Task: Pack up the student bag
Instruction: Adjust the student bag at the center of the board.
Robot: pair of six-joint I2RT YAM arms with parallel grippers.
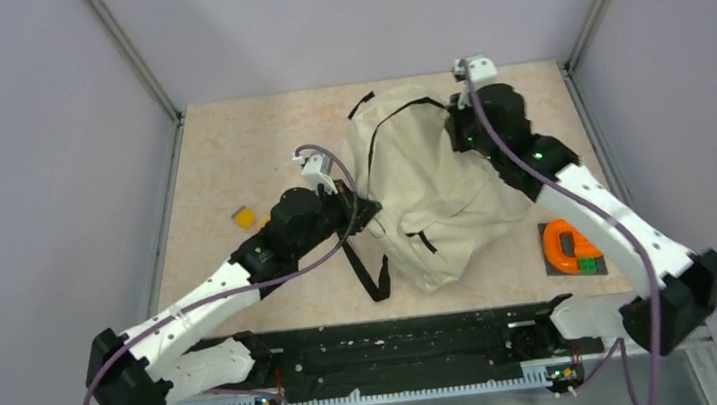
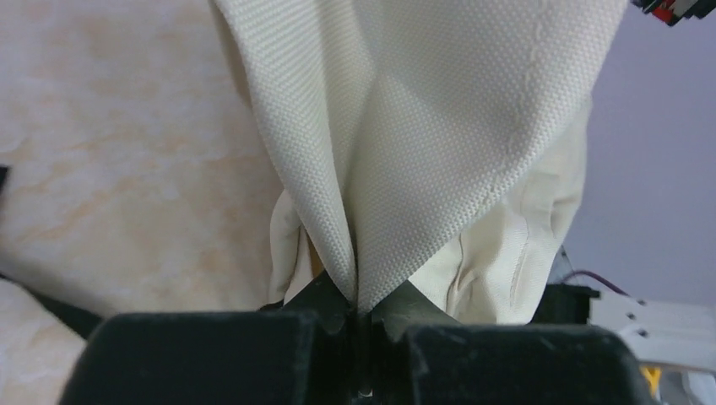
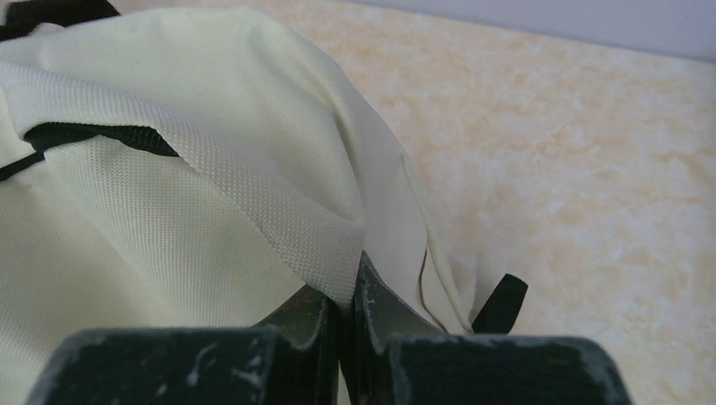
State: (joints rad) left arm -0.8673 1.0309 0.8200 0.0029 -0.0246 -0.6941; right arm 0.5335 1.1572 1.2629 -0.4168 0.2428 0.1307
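The student bag [image 1: 434,190] is a large cream fabric backpack with black straps, held up by both my grippers over the middle of the table. My left gripper [image 1: 367,207] is at its left edge, shut on a fold of the bag's cream fabric [image 2: 405,152]. My right gripper [image 1: 453,132] is at its upper right edge, shut on another fold of the bag's fabric [image 3: 279,219]. A black strap [image 1: 370,274] trails from the bag toward the near edge. The bag's inside is hidden.
A small yellow block [image 1: 244,216] lies on the table left of my left arm. An orange tool on a grey pad with a green piece [image 1: 570,246] lies right of the bag, beside my right arm. Grey walls enclose the table.
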